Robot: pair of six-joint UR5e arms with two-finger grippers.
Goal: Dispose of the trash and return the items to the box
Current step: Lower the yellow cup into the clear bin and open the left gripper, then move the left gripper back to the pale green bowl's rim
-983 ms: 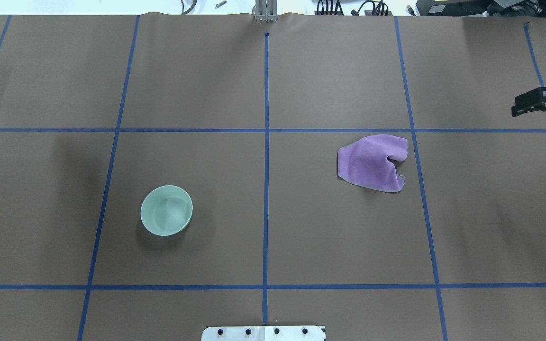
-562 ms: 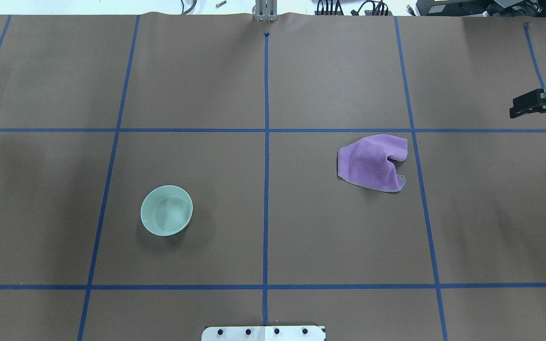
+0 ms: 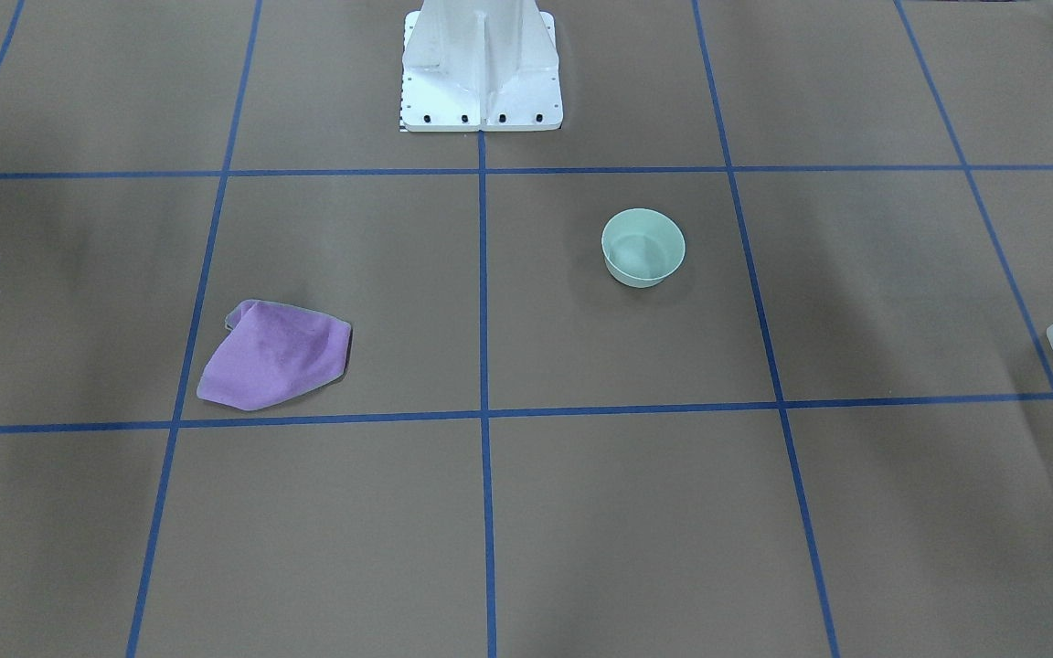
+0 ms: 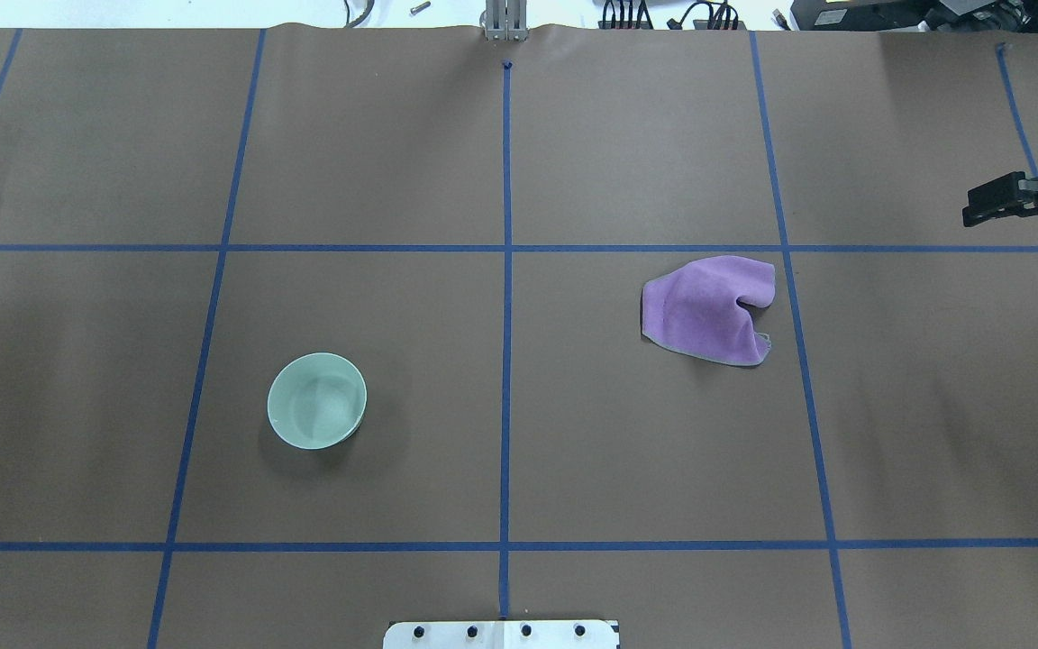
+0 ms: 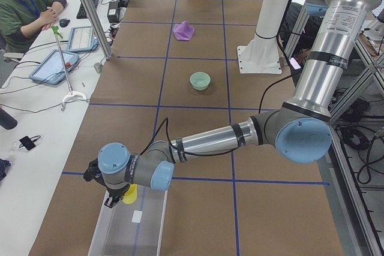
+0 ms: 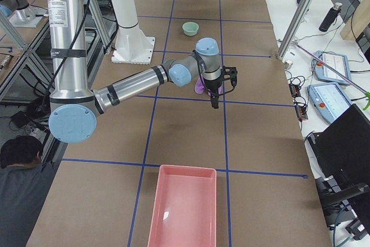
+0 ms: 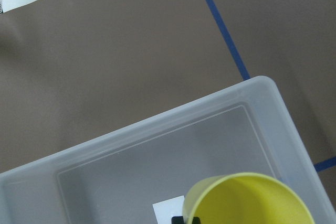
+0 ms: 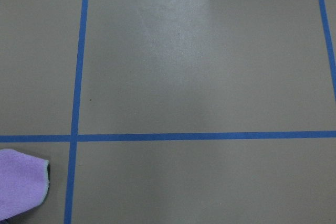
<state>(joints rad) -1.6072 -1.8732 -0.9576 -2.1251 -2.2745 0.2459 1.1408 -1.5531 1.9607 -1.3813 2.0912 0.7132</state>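
My left gripper is shut on a yellow cup and holds it over the near corner of the translucent box, at the table's left end. The cup and the box also show in the exterior left view. My right gripper hangs open and empty to the right of the purple cloth, which lies crumpled on the table. The cloth's corner shows in the right wrist view. A mint-green bowl stands upright in the left half.
A pink tray stands empty at the table's right end. The white metal stand rises at the robot's side of the table. Blue tape lines grid the brown table. Operators sit beside the table.
The yellow cup has left the overhead view past its left edge. The right gripper has shifted slightly left. Cloth and bowl have not moved.
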